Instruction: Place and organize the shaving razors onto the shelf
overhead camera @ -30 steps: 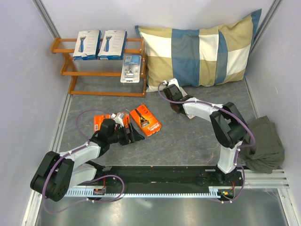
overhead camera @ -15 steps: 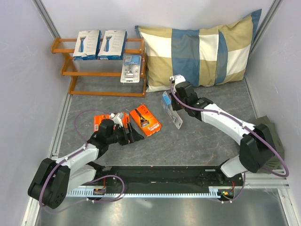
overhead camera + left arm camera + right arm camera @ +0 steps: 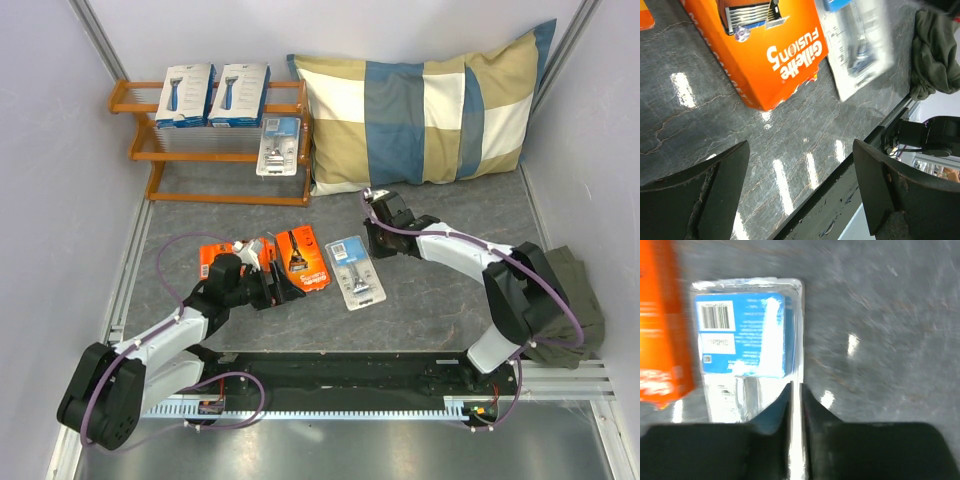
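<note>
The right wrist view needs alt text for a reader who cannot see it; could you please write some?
The right tool has just let go of a blue-carded blister pack, barcode side up, against a grey table. An orange pack shows at the left edge, and the picture is motion-blurred.

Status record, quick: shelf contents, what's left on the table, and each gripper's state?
Shelf: two white boxes on top tier, one blister pack lower, at right end.
Table: second blister pack, two orange packs.
Left gripper: open, empty, beside an orange pack.
Right gripper: barely open, empty, beside the second blister pack.
</note>
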### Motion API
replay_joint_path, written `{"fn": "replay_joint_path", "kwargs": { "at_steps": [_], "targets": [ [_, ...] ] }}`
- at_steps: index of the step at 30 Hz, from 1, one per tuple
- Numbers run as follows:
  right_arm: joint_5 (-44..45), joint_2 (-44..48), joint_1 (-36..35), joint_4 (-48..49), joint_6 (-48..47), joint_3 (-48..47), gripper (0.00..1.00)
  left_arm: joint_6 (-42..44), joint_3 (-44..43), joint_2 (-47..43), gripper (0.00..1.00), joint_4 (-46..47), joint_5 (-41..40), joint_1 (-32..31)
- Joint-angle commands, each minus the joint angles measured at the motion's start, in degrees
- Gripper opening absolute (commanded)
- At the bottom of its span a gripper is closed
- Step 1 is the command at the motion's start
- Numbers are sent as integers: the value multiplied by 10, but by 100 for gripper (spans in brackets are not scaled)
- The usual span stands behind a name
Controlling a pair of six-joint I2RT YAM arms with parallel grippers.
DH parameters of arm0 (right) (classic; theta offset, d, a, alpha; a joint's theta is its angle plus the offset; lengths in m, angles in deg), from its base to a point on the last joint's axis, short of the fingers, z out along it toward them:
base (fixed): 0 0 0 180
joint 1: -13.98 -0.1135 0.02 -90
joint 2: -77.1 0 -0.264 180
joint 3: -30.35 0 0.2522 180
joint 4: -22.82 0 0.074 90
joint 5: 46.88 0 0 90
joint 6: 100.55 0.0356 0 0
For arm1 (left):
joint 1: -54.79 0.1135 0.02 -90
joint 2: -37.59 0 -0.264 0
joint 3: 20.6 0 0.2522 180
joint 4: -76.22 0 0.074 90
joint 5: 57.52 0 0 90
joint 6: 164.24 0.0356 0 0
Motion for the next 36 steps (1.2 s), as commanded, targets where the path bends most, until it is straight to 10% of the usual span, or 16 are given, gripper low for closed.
{"fn": "replay_joint_path", "kwargs": {
  "at_steps": [1,7,22,36],
  "targets": [
    [69,-10,7,-12,12,3,40,12,-9,-6,91,-5,-11,-2],
    [86,51,8,-7,-1,12,71,16,-9,-1,91,-4,-12,-2],
    [-40,64,-10,58,3,47,65,24,-15,9,91,-10,-16,-2],
    [31,-1,-101,78,30,56,59,16,1,34,91,18,-5,-2]
  ]
}}
